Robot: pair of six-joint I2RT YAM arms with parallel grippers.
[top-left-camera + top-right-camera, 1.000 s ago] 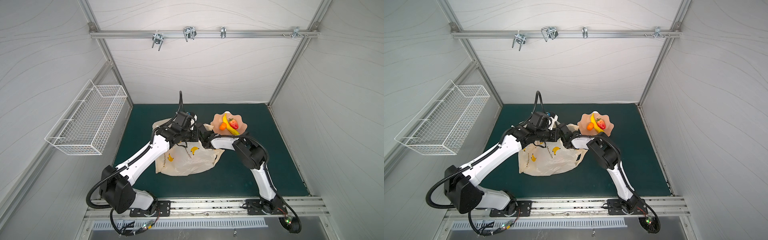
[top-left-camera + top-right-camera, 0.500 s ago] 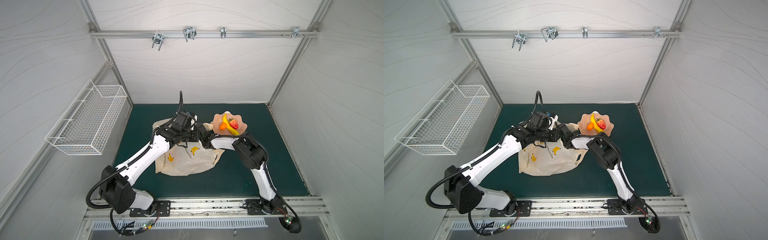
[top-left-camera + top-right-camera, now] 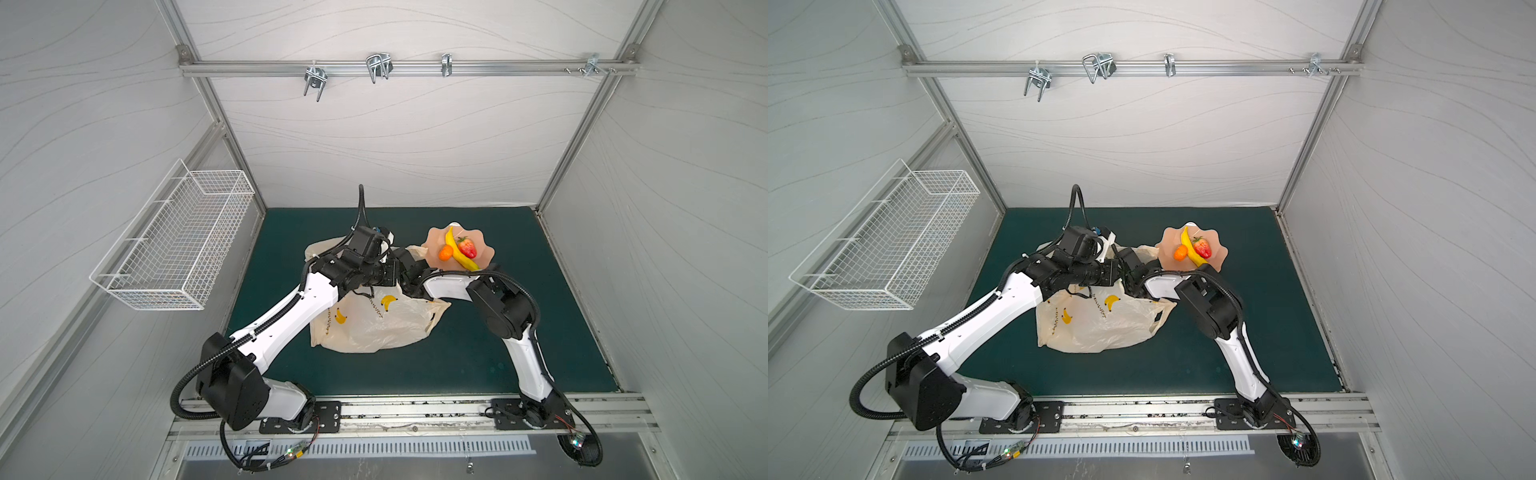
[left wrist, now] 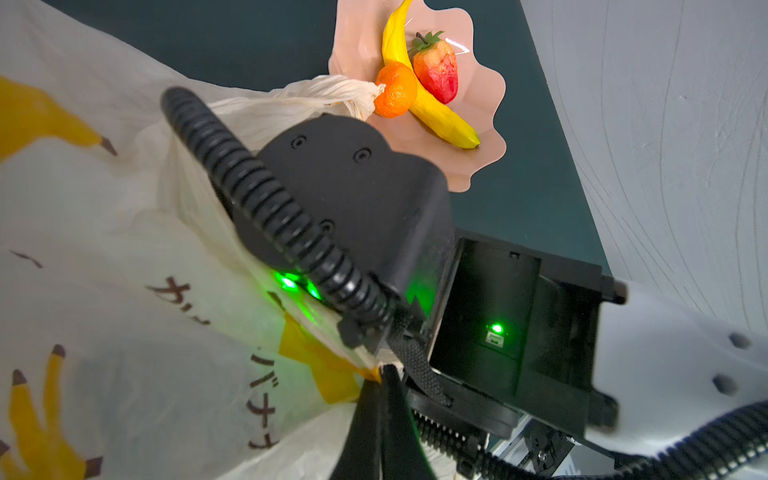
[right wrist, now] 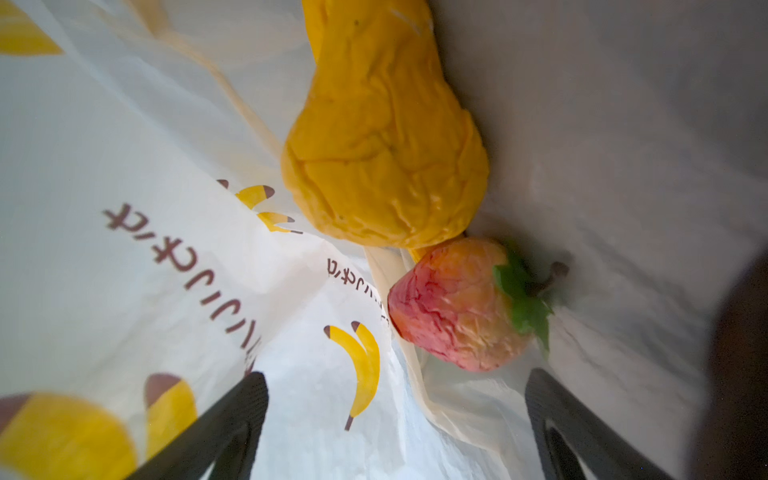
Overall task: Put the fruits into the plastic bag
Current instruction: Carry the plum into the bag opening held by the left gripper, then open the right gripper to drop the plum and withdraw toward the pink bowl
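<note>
1. The task looks partly done. The right wrist view looks into the plastic bag (image 3: 374, 328), where a strawberry (image 5: 453, 307) lies on its side beside a wrinkled yellow fruit (image 5: 382, 145), probably a pear.
2. The right pincer (image 5: 399, 424) is inside the bag mouth. Its fingers are spread wide with nothing between them, and the strawberry lies loose just ahead.
3. The left pincer (image 4: 381, 376) is pressed together on the bag's rim. It pinches the thin film and lifts that edge, so the mouth gapes for the other arm.
4. Three fruits are left on the pink dish (image 3: 484, 251), which sits on the green surface (image 3: 519, 332) just beyond the bag's handles. They are a banana (image 3: 457, 253), an orange (image 3: 446, 252) and a second strawberry (image 3: 467, 248). No other fruit shows outside the bag.
5. The bag lies slumped on the surface between the two arms.
   - Its mouth and handle loops are turned to the right, toward the dish.
   - Its closed bottom lies to the left.
   - One twisted handle reaches the dish and seems to touch the orange.
6. The banana lies flat across the dish.
   - In both top views its long axis runs diagonally from the dish's far edge to its near right edge.
   - The orange touches it on the left side and the second strawberry on the right.
   - I cannot tell which end is the stalk.
7. The second strawberry's leafy cap points toward the back wall. The strawberry in the bag has its cap turned away from the yellow fruit.
</note>
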